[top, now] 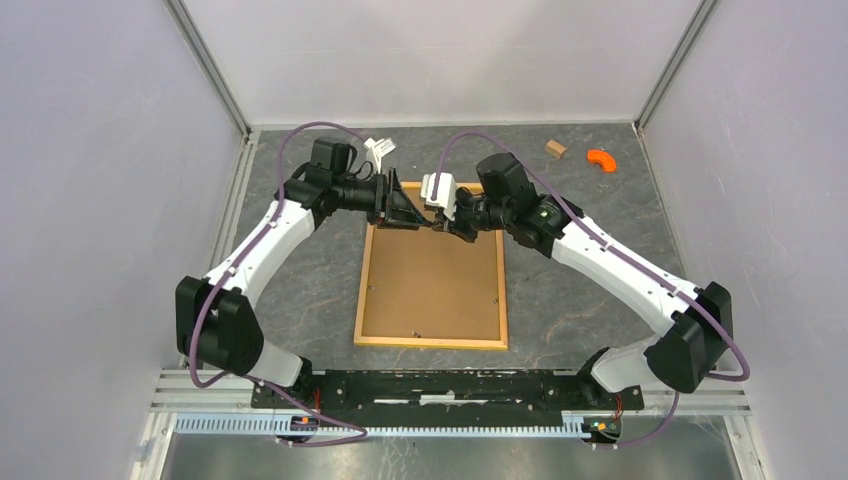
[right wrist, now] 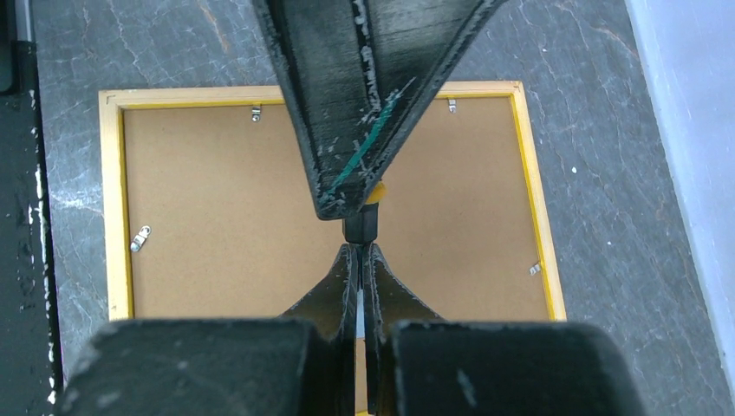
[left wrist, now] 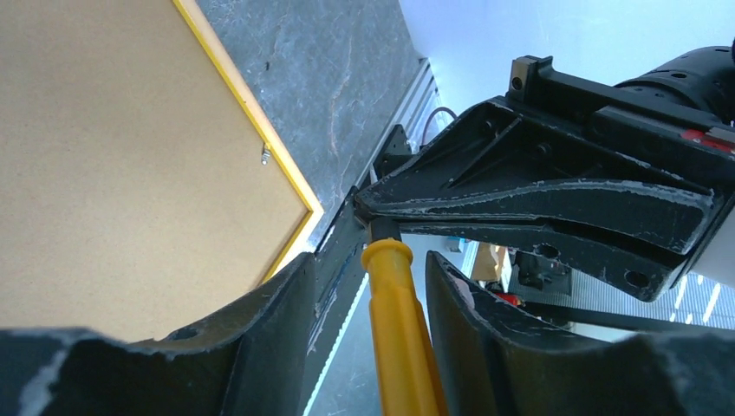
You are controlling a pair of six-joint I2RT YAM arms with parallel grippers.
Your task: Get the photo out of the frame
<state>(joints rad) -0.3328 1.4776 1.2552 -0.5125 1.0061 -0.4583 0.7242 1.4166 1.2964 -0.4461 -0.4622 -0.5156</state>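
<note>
Two robot arms rise from a black mounting rail (top: 450, 388) at the near edge of a grey marbled table (top: 580, 290) and reach in over the frame (top: 430, 343). The frame lies flat at the centre of the table. Its brown backing board (top: 432, 285) faces up, small metal clips (right wrist: 140, 237) sit along its inner edges, and a thin yellow line shows inside the light wood border. The photo itself is out of sight.

Above the far end of the frame the two grippers meet tip to tip. The left gripper (left wrist: 371, 258) has its fingers (left wrist: 260, 338) parted on either side of a yellow tool handle (left wrist: 400, 338), with a gap showing on each side. The right gripper (right wrist: 360, 251) has its fingers pressed together, their tips right against the tool's dark neck (right wrist: 360, 227). It cannot be told whether they are pinching part of the tool.

Beyond the grippers, a white camera sits on the left arm's wrist. Near the far right corner of the table, well away from the frame, a small wooden block (top: 555, 148) and an orange curved piece (top: 601, 158) sit close together.
</note>
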